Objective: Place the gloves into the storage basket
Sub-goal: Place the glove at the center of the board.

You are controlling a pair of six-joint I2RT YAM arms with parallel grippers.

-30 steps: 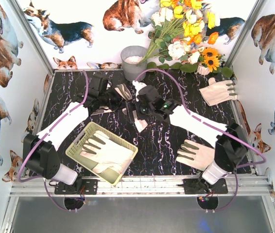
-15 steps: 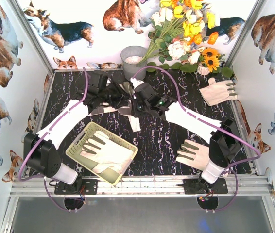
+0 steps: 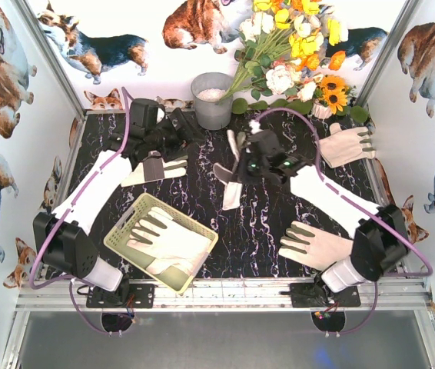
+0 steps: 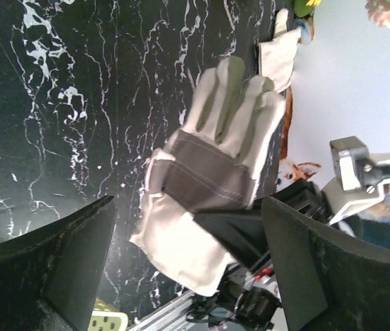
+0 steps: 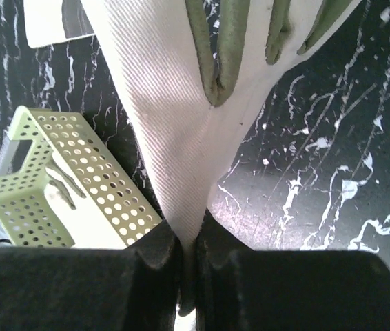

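Black marbled table, work gloves lying about.
Near left, the storage basket held a cream glove; mid-table my right pincer was clamped on a second glove by its cuff; far left, my left pincer stood apart above a grey-patched glove.

Bare black marble table lies open between the storage basket and the near-right glove. A hanging glove, pinched in the right gripper, blocks mid-table. The grey bucket and flower bouquet crowd the back wall, and the left arm flanks the basket.
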